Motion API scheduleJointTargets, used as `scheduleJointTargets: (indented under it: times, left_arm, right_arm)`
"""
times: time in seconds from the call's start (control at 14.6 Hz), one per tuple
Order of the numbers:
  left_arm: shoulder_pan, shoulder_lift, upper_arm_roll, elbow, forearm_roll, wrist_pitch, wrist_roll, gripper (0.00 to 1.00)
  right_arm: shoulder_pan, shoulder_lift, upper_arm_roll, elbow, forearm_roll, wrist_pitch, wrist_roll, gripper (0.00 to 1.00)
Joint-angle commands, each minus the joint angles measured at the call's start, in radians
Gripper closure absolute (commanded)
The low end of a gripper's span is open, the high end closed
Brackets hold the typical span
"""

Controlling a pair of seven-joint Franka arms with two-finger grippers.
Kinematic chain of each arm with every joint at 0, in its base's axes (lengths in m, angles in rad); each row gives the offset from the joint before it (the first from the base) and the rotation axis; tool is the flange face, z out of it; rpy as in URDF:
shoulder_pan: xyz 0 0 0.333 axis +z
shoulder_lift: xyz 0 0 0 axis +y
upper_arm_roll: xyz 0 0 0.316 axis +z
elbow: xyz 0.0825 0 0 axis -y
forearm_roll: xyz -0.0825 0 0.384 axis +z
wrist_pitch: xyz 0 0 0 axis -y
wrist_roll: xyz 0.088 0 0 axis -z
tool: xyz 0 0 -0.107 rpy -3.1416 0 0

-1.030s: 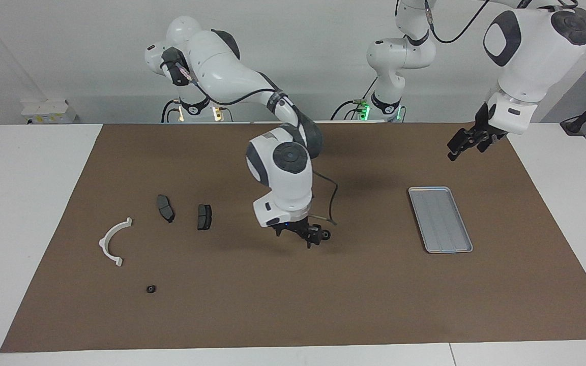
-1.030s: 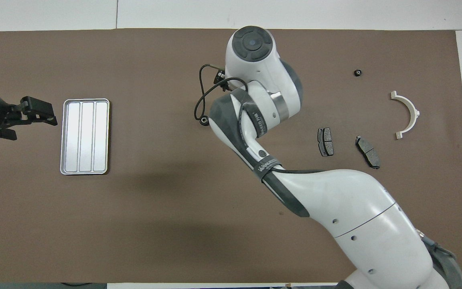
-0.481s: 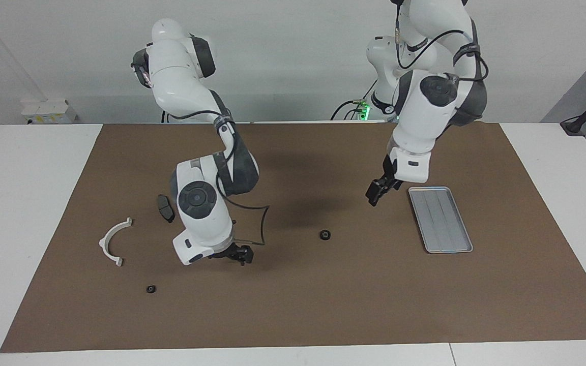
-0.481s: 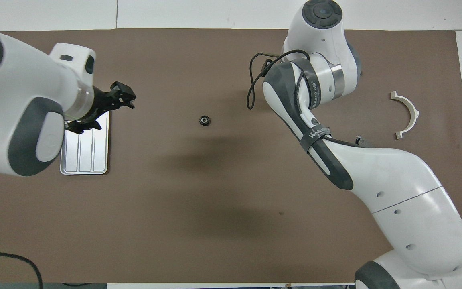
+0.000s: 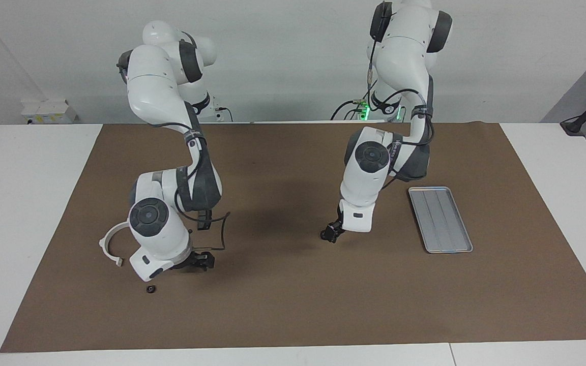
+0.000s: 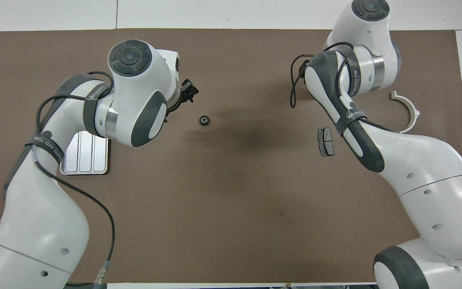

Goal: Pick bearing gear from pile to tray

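Note:
The bearing gear [image 6: 203, 120], a small black round piece, lies on the brown mat at the middle of the table. My left gripper [image 5: 330, 234] hangs low just above it and covers it in the facing view; in the overhead view the left gripper [image 6: 188, 90] shows apart from the gear. The silver tray [image 5: 440, 218] lies toward the left arm's end, partly under that arm in the overhead view [image 6: 84, 154]. My right gripper [image 5: 202, 261] is low over the mat by the pile: white half-ring bracket [image 5: 106, 243], one dark pad [image 6: 326, 141], a tiny black piece [image 5: 150, 289].
The brown mat [image 5: 293, 305] covers most of the white table. The second dark pad is hidden by the right arm. A white box [image 5: 49, 111] sits at the table's corner near the right arm's base.
The right arm let the gear go at mid-mat and swung back to the pile. The left arm swung in from past the tray and came down over the gear.

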Motion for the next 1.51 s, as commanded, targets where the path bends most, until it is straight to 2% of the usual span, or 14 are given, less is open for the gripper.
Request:
scheduleJointTargets:
  times: [0.0,0.41,0.82,1.1,1.17,1.37,1.44]
  left_arm:
    - [-0.061,0.035,0.021,0.001,0.021,0.033,-0.051,0.00]
    - [-0.069,0.029,0.021,-0.081,0.019,0.116,-0.069,0.00]
    - [-0.068,0.029,0.020,-0.084,0.019,0.134,-0.091,0.18]
    - [-0.075,0.035,0.021,-0.084,0.019,0.152,-0.109,0.23]
    - [-0.077,0.035,0.021,-0.084,0.021,0.152,-0.112,0.27]
    - [-0.083,0.035,0.021,-0.088,0.021,0.151,-0.112,0.52]
    - [-0.084,0.034,0.021,-0.093,0.021,0.146,-0.114,0.69]
  right_arm:
    - [-0.035,-0.012,0.018,-0.031,-0.039,0.051,-0.099,0.00]
    - [-0.082,-0.015,0.018,-0.085,-0.059,0.140,-0.209,0.00]
    - [-0.115,-0.010,0.022,-0.088,-0.058,0.188,-0.248,0.00]
    - [-0.126,0.003,0.029,-0.088,-0.055,0.220,-0.243,0.00]
    - [-0.134,0.011,0.029,-0.087,-0.055,0.246,-0.245,0.00]
    - [-0.138,0.023,0.041,-0.085,-0.050,0.266,-0.239,0.00]
    - [-0.144,0.025,0.056,-0.084,-0.053,0.266,-0.239,0.00]
